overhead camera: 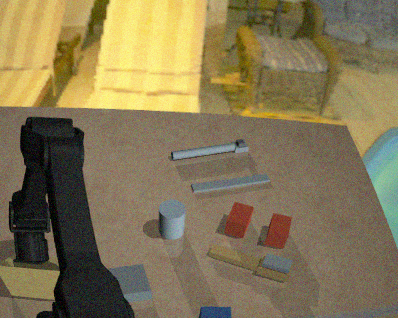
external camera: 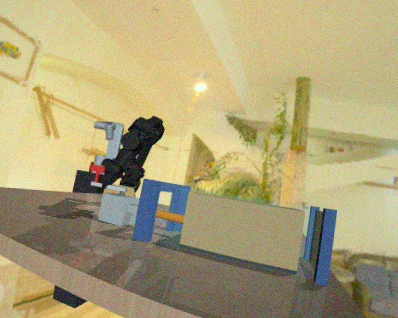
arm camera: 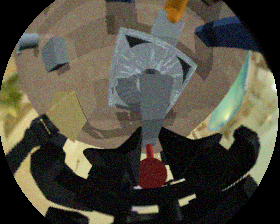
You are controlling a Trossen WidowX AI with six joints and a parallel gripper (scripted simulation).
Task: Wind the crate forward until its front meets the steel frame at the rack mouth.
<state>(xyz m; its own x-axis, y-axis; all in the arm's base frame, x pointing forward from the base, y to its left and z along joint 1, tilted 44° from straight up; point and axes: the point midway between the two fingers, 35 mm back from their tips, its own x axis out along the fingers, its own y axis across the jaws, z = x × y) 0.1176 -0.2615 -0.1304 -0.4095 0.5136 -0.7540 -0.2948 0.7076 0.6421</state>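
Pincer (arm camera: 149,128) closed on the red-knobbed winch handle (arm camera: 151,107), its grey arm reaching over the winch (external camera: 113,210) (arm camera: 118,62) on the bench (overhead camera: 112,178) (external camera: 62,233) (arm camera: 95,30).

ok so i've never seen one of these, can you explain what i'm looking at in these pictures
The machine is a single black robot arm. One picture looks down on the bench, one looks across from outside, and the round one comes from a camera at the arm's wrist, facing past its claw.

The top view shows a grey cylinder, two grey bars, two red blocks and a tan tool with a grey end. The outside view adds a blue frame near a tan panel.

The claw is closed on a grey bar with a red knob, probably the winch handle. It reaches over the round top of the grey winch.
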